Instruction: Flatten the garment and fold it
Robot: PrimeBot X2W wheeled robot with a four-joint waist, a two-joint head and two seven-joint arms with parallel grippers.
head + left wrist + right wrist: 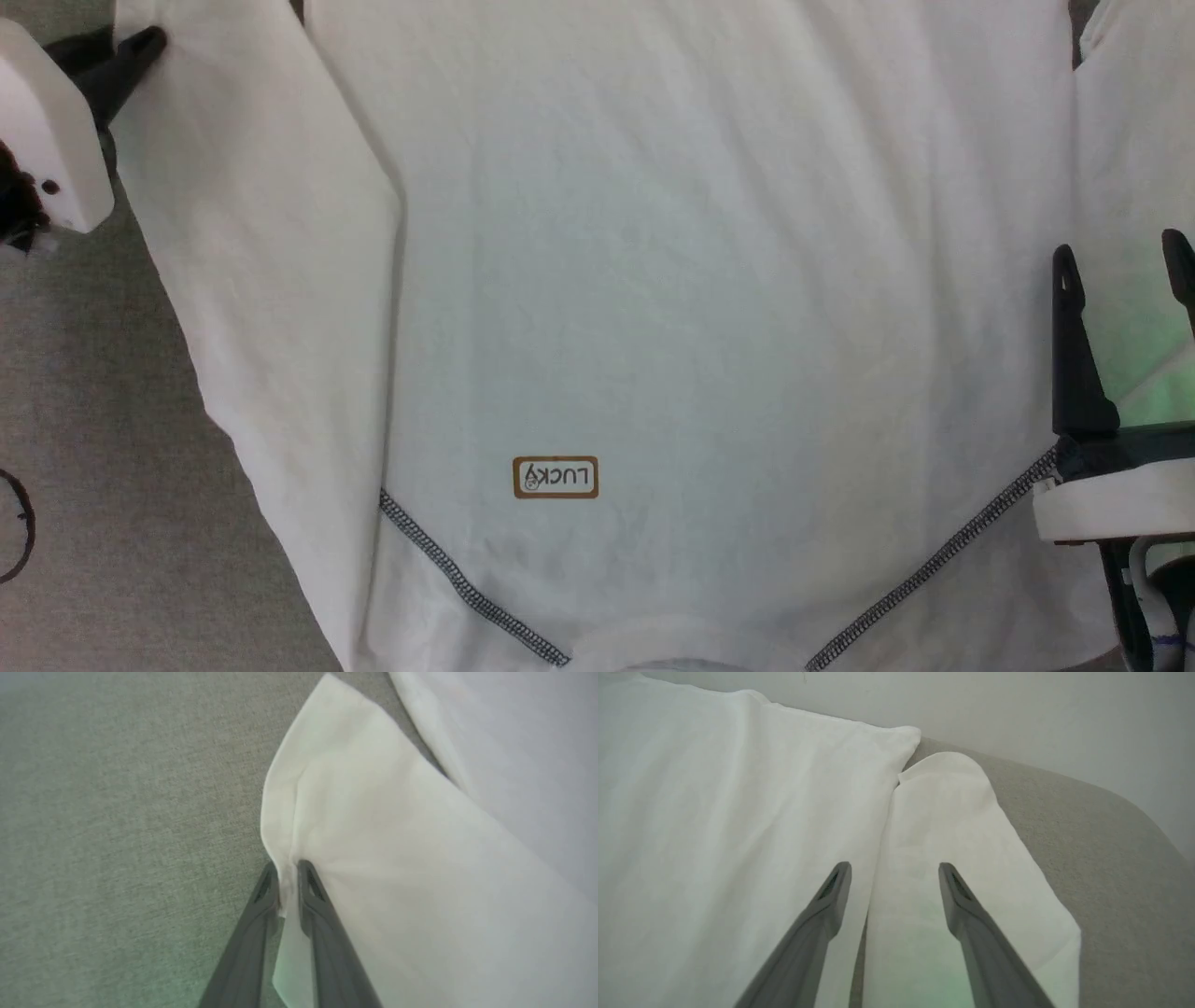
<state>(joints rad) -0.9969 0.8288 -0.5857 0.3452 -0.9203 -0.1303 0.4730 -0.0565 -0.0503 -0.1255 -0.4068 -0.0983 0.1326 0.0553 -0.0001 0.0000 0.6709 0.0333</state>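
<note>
The white long-sleeved garment (709, 280) lies spread flat on the grey table, collar at the bottom of the head view, with dark zigzag seams (467, 588) and an orange-brown logo (555, 477). My left gripper (140, 51) sits at the upper left, shut on the outer edge of the left sleeve (261, 280). In the left wrist view its fingers (285, 877) pinch a fold of that sleeve (373, 858). My right gripper (1125, 257) stands open at the right, over the right sleeve (1134, 140). The right wrist view shows its fingers (894, 872) apart above that sleeve (952, 826).
The grey cloth-covered table (84, 420) shows to the left of the shirt, with a dark ring mark (14, 527) near the left edge. In the right wrist view the table's rounded far edge (1111, 793) meets a pale wall (1017, 714).
</note>
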